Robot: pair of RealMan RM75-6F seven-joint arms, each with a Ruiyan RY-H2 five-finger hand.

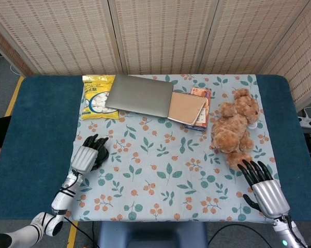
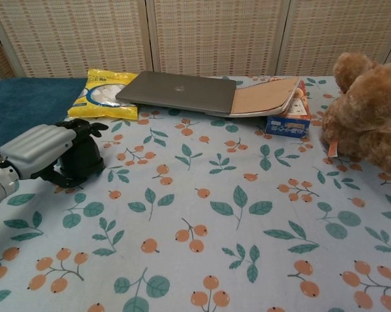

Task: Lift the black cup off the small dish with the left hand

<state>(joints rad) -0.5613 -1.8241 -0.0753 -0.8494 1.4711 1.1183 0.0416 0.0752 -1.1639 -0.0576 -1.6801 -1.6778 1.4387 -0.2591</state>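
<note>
One hand matters here: the left hand [image 2: 42,149] wraps the black cup [image 2: 84,159] at the left side of the floral cloth [image 2: 215,214], fingers curled around its upright body, cup just right of the palm. No small dish shows beneath it. Far across the table, the right hand [image 1: 263,183] lies released, fingers spread, beside the teddy bear [image 1: 235,126].

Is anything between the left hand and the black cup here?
Nothing visible does. The left hand is already around the black cup on the floral cloth. No small dish shows in either view.
</note>
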